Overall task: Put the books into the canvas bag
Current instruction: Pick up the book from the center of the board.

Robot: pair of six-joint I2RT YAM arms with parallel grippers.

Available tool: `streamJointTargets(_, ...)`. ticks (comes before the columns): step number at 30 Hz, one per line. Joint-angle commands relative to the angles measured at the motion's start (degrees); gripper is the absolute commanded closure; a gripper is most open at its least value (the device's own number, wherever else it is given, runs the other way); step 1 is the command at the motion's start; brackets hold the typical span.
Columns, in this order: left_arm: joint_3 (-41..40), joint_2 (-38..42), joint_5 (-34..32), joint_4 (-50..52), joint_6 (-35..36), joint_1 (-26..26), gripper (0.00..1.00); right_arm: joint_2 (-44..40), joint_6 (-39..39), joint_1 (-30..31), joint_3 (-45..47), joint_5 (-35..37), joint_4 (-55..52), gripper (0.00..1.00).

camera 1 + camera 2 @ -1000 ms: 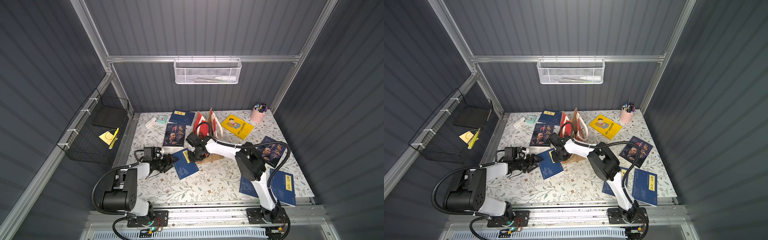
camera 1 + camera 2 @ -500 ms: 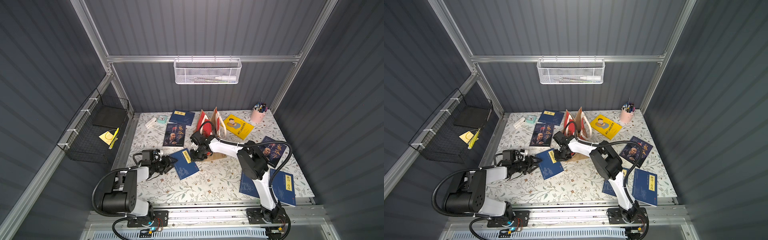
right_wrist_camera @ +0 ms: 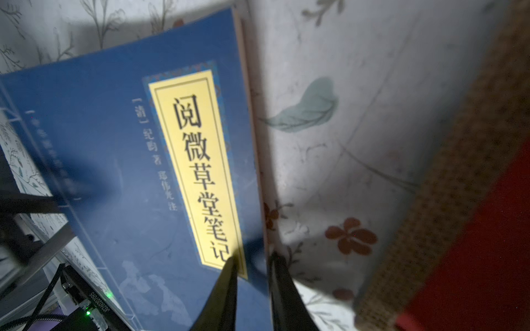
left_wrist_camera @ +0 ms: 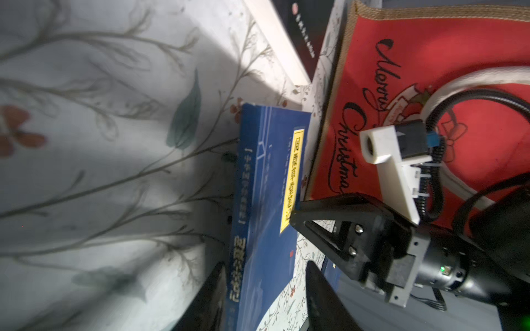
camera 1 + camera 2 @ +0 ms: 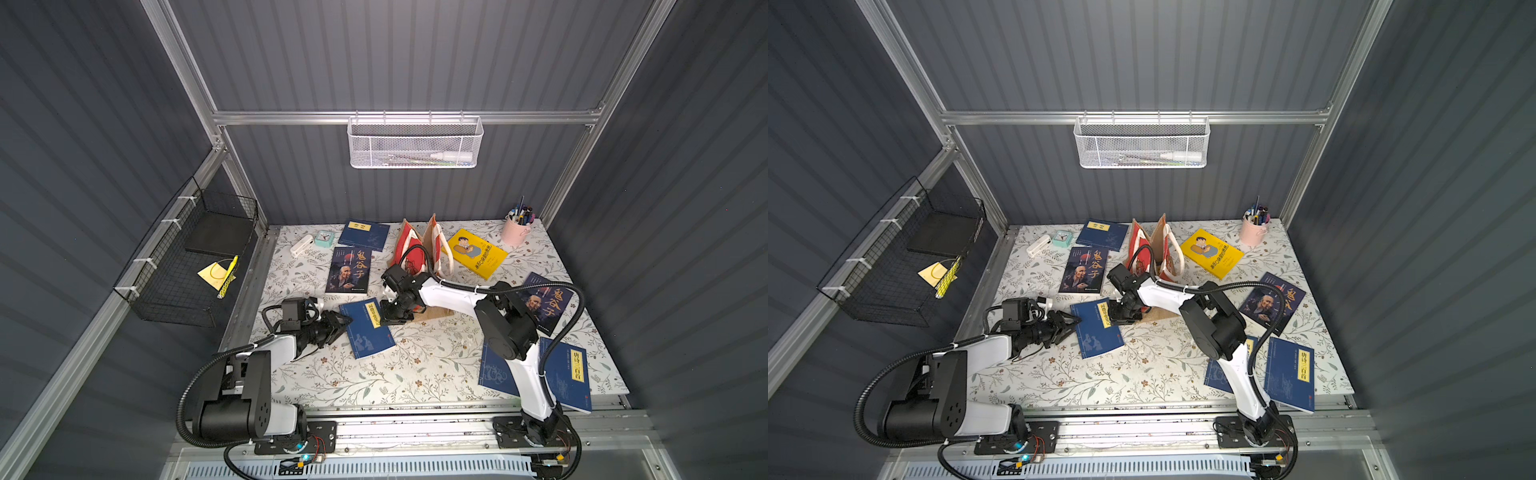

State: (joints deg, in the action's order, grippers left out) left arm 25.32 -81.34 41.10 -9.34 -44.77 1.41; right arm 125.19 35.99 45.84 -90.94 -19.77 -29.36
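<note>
The left gripper [image 5: 341,321] lies low over the table [image 5: 415,374], at the left edge of the book [image 5: 368,332]. In the left wrist view its fingers [image 4: 213,298] stand partly open, one on each side of the book's near corner. A strip of tablecloth shows between the book and the far finger. That looks to me like straddling, not clamping.

The right gripper [image 5: 390,316] points down at the book's right edge. From its wrist camera the fingers [image 3: 229,280] are nearly together. One tip sits on the cover at the end of the yellow label [image 3: 195,172]. The other tip is just past the page edge, over the cloth. I can't tell whether they actually pinch the edge.

The book lies flat, cover up, in the middle of the table between the two grippers. Its long axis runs up and down the frame in both top views, with the top end leaning left. The label runs along its right edge, at the upper end.

The bag [image 5: 419,249] stands upright above and to the right of the book, in the upper centre of the table. Its mouth faces up and its red panel [image 4: 430,71] faces the left gripper.
</note>
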Motion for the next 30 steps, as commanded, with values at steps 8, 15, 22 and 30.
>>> streamJointTargets(8, -1.2, -2.3, 2.0, -3.6, -0.7, 1.8, 0.46, 0.9, 2.2, 2.1, 0.7, -4.4, 0.8, 0.76)
streamJointTargets(15, 0.1, -0.5, 1.8, 0.5, 1.9, 1.8, 0.73, -0.2, 2.0, 2.3, 0.2, -3.4, 0.1, 0.76)
streamJointTargets(22, 4.4, 3.5, -1.3, 10.7, 7.0, 1.8, 0.92, -2.6, 1.0, 2.3, 0.0, -1.9, -1.4, 0.75)
streamJointTargets(30, 14.2, 12.6, -10.2, 30.0, 16.3, 1.8, 0.99, -12.3, -11.3, 4.5, -10.9, 8.3, -13.9, 0.54)
